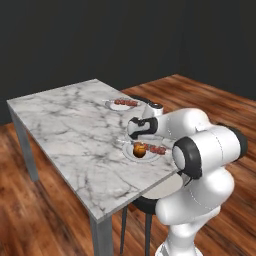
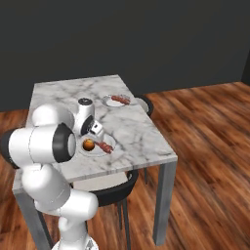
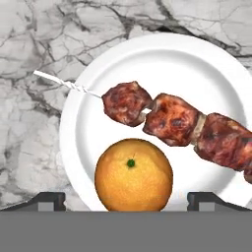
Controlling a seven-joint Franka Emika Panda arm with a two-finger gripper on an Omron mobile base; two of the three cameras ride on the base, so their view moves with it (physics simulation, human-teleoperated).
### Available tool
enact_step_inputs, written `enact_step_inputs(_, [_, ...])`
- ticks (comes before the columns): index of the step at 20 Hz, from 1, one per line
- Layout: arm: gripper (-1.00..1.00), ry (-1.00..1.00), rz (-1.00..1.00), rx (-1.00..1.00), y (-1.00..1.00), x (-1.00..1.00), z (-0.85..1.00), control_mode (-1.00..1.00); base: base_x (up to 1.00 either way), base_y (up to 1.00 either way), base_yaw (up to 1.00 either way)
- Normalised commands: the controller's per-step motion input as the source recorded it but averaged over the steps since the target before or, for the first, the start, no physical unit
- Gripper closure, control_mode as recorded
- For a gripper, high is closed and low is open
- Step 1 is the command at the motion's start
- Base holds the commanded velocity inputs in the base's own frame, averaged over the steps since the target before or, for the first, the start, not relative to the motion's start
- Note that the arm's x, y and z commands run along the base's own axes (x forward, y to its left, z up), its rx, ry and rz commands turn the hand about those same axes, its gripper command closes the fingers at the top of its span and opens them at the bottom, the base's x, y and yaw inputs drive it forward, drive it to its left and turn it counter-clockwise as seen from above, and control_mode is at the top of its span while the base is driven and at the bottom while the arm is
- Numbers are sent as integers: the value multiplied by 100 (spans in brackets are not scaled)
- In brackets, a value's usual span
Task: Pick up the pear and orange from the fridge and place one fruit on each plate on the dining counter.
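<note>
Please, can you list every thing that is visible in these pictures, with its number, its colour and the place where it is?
dining counter: one, white marble with grey veins, grey legs, standing on the wooden floor.
plates: two, white, one near the counter edge on the robot's side; the near plate is under the gripper, the far plate is further off, by the right long edge.
orange: one, bright orange, lying on the near plate beside the skewer.
skewers: two, red-brown meat chunks; near skewer on the near plate, far skewer on the far plate.
chairs: two, dark; chair at the counter's near end, second chair beside the far plate.
floor: brown wood.
wall: dark.
gripper: one, dark fingertips apart, above the orange.
</note>
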Motion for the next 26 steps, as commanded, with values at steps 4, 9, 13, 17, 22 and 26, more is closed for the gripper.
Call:
enact_step_inputs(4, [-100,0,4,-4,0,-48,42,-100,0,0,0])
enact_step_inputs(9, [-100,-12,22,-9,-3,-76,17,-100,0,0,0])
enact_step_inputs(13, [-100,-20,27,-12,-4,-86,6,-100,0,0,0])
enact_step_inputs(17, [-100,-16,24,-11,-3,-78,13,-100,0,0,0])
enact_step_inputs(22, [-100,-8,20,-3,-9,-75,17,-100,0,0,0])
enact_step_inputs(26, [-100,-8,18,0,-14,-74,20,-100,0,0,0])
